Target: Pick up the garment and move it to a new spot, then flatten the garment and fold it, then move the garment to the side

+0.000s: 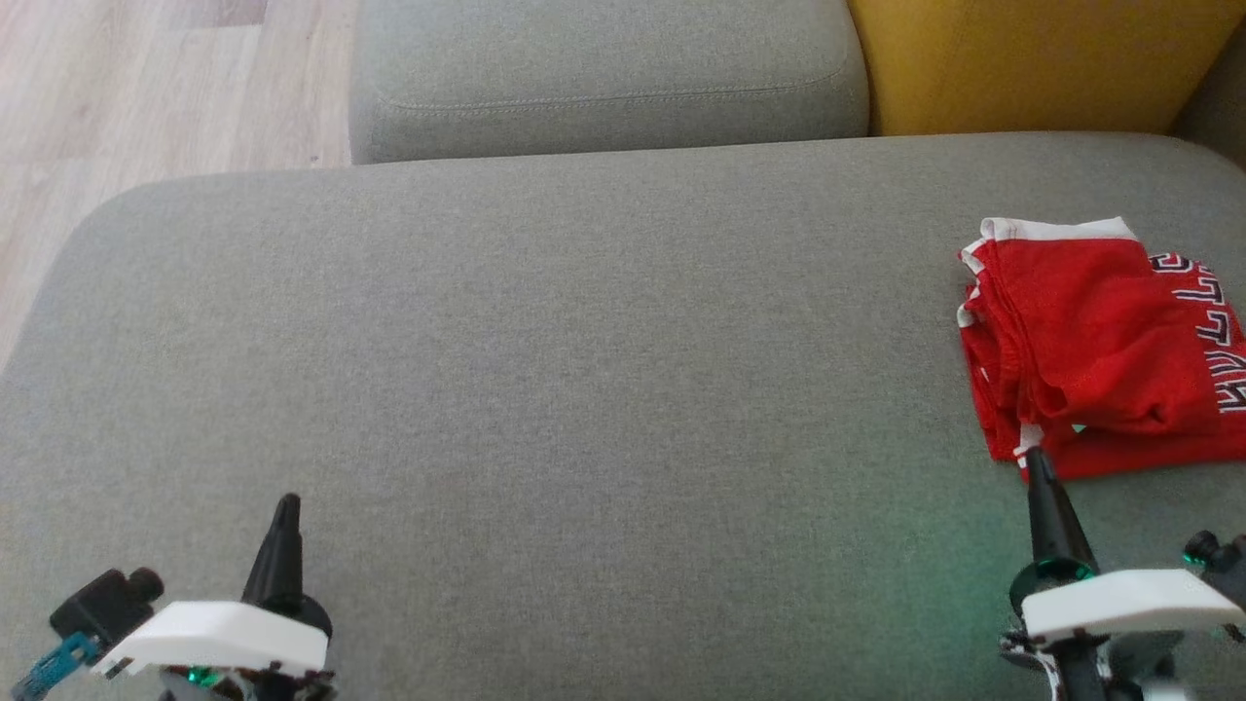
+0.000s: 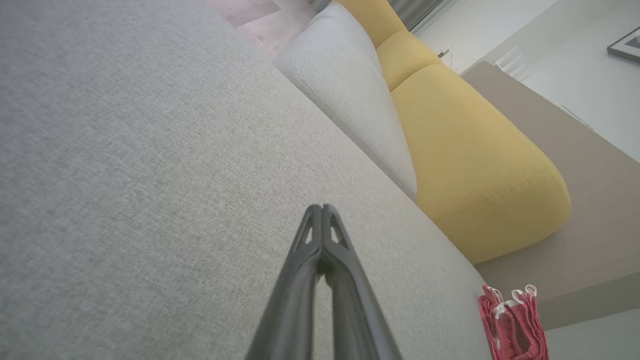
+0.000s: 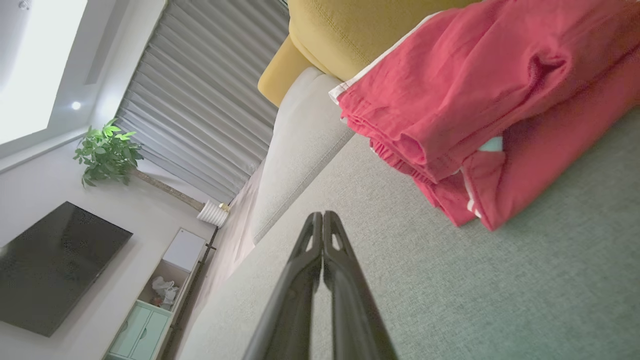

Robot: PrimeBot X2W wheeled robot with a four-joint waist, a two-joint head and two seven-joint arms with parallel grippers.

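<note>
The folded red garment [image 1: 1090,341] is lying on the sofa seat [image 1: 584,389] just beyond the right gripper [image 1: 1034,458], well apart from the left gripper [image 1: 288,504] (both pressed together, empty); folding and moving aside are looking done.

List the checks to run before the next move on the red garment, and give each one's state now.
1. Left end effector shut and holding nothing: ok.
2. Right end effector shut and holding nothing: ok.
3. Red garment lying folded on the sofa seat, toward the robot's right: ok.
4. Right end effector apart from the garment: ok. The right wrist view shows bare seat fabric between its tip and the nearest fold.
5. Folds tidy: not ok. The layered edges look bunched and uneven.
6. Garment's far right edge resting on the seat: cannot tell. The head view cuts it off.
</note>
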